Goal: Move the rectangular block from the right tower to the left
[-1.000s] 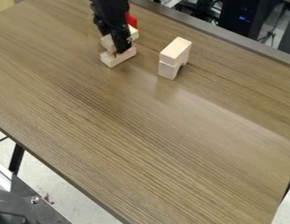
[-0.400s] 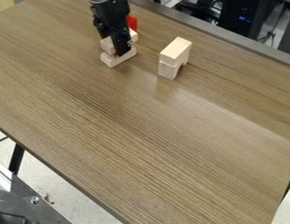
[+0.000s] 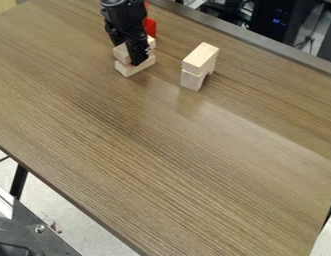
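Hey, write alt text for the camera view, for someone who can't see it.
A black robot gripper hangs down at a small stack of pale wooden blocks on a brown table. Right of it in the picture, a rectangular block rests on an arched one.

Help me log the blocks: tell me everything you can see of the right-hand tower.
The right-hand tower stands upright on the wood-grain table, which is all that touches it. It has two pale parts that look like wood: a rectangular block lying flat on top, its edges roughly in line with the lower block, which has a cutout in its underside.
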